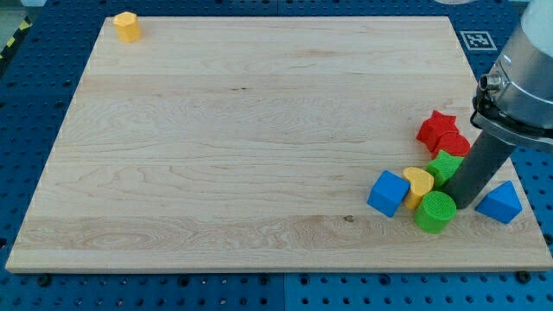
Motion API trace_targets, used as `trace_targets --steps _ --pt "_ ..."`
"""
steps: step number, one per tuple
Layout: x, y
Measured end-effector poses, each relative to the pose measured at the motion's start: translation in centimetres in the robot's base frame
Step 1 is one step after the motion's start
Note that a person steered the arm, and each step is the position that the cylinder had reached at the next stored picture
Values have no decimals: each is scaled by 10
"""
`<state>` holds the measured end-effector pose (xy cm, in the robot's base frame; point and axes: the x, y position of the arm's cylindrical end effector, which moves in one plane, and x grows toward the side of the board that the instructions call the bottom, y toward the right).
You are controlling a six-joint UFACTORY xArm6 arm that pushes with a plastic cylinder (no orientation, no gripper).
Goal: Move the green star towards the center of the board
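Note:
The green star [444, 165] lies near the board's right edge, partly hidden behind my rod. My tip [460, 204] rests on the board just to the star's lower right, touching or nearly touching it. A green cylinder [435, 212] sits right next to the tip on its left. A yellow heart [418, 185] touches the star's lower left. A red star [435, 128] and a red block [453, 143] sit just above the green star.
A blue cube [388, 193] lies left of the yellow heart. A blue triangle [500, 203] lies right of my tip near the board's right edge. A yellow block [127, 27] sits at the board's [259, 130] top left corner.

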<state>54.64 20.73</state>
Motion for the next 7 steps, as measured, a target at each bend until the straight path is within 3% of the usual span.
trace_targets --steps 4,5,7 --pt "-87 -66" --pt "-59 -83" --pt "-30 -25"
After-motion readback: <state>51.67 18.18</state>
